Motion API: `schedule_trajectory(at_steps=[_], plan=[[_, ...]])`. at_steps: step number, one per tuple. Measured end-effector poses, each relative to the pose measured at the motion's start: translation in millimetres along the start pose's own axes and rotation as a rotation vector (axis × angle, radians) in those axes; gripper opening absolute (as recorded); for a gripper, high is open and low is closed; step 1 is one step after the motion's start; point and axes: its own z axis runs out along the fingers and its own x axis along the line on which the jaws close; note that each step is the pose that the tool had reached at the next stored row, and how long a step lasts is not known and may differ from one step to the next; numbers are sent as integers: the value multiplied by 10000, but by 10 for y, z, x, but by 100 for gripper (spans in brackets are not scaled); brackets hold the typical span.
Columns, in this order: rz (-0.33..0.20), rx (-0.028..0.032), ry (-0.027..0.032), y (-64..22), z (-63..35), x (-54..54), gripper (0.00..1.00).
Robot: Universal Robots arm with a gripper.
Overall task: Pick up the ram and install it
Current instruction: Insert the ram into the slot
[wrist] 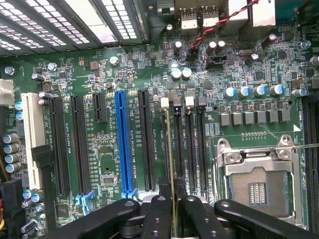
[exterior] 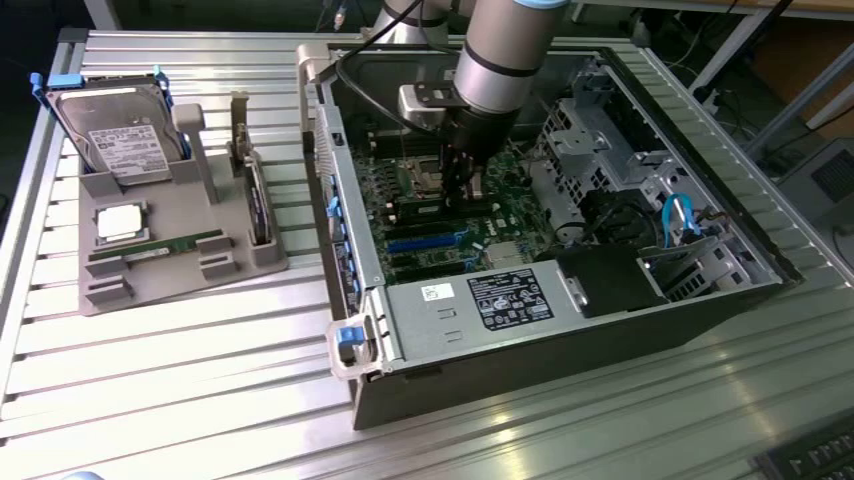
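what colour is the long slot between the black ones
Blue; the slot shows best in the wrist view.

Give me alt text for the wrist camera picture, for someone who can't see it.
The hand grips the ram edge-on over the memory slots of a green motherboard. A blue expansion slot lies on one side, an empty processor socket on the other.

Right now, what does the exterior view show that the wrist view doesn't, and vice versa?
The exterior view adds the gray holder with the hard drive, the processor chip and a green stick, plus the arm reaching into the computer case. The wrist view adds the ram, edge-on in the end effector over the memory slots, beside the empty processor socket. Both share the end effector, the motherboard and its blue slot.
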Motion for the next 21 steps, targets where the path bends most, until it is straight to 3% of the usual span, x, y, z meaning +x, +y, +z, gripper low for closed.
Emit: schedule_trajectory(at_steps=[18, 19, 20, 21], plan=[[-15, 8, 1, 0, 29, -10, 14], [-14, 9, 0, 0, 30, -10, 15], [-15, 8, 0, -1, 30, -10, 27], [-15, 9, 0, -1, 30, -10, 33]])
